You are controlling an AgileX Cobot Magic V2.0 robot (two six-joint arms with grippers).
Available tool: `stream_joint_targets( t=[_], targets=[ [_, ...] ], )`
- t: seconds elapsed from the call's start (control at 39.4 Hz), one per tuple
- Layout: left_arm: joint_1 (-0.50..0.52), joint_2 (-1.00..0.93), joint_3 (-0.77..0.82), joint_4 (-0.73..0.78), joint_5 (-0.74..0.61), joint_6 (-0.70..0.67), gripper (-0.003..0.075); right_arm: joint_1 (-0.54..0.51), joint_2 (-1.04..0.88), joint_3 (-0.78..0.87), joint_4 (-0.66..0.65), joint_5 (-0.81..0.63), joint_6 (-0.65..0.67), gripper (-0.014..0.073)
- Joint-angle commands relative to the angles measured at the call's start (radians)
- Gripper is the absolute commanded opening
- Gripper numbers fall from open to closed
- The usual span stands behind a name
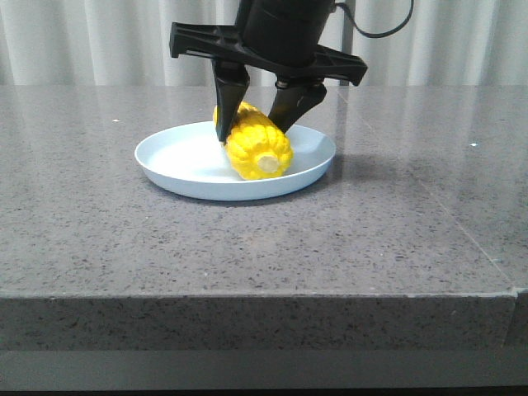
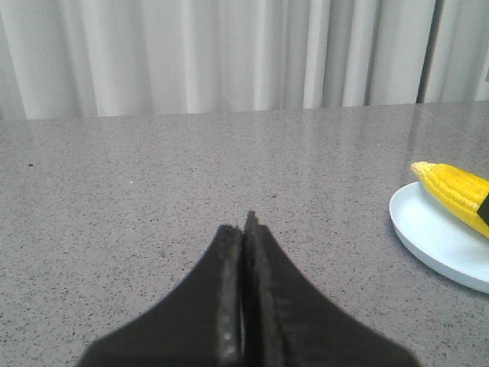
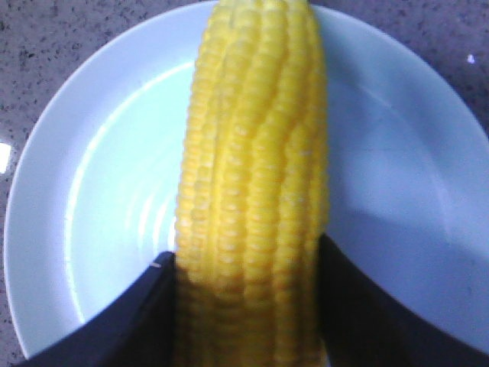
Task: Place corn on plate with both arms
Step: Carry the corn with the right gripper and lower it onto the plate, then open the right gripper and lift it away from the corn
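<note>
The yellow corn [image 1: 256, 144] lies in the pale blue plate [image 1: 181, 161] at the table's middle, its pale stub end toward me. My right gripper [image 1: 252, 132] comes down from above with a black finger on each side of the cob. In the right wrist view the corn [image 3: 256, 138] fills the gap between the fingers of the right gripper [image 3: 244, 252], over the plate [image 3: 99, 191]. My left gripper [image 2: 246, 225] is shut and empty over bare table. The plate's rim [image 2: 435, 233] and the corn's tip [image 2: 454, 191] lie off to its side. The left gripper is out of the front view.
The grey speckled stone table [image 1: 396, 223] has its front edge close to the camera. White curtains [image 1: 82, 41] hang behind the table. A black cable [image 1: 379, 29] runs from the right arm.
</note>
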Motion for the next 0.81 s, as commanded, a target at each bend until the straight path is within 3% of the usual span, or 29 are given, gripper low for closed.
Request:
stream_joint_targets(
  t=[0.0,0.15,0.43,0.51,0.66,0.79],
  targets=[
    [0.003,0.010,-0.029,-0.005,-0.081,-0.005,-0.0020,-0.003,-0.056,-0.037,0.001,-0.037,-0.002,0.0454],
    [0.003,0.010,-0.029,-0.005,-0.081,-0.005,-0.0020,-0.003,-0.058,-0.037,0.001,-0.027,-0.002,0.0587],
    [0.003,0.010,-0.029,-0.005,-0.081,-0.005,-0.0020,-0.003,-0.121,-0.185,0.000,0.088,-0.002,0.0588],
    [0.003,0.010,-0.029,-0.005,-0.081,-0.005,-0.0020,-0.005,-0.129,-0.244,0.000,0.131,-0.003,0.0524],
    [0.003,0.010,-0.029,-0.005,-0.081,-0.005,-0.0020,-0.005,-0.129,-0.315,-0.027,0.163,-0.003,0.0267],
    [0.003,0.010,-0.029,-0.005,-0.081,-0.005,-0.0020,-0.005,-0.132,-0.336,-0.071,0.181,-0.003,0.0120]
  ],
)
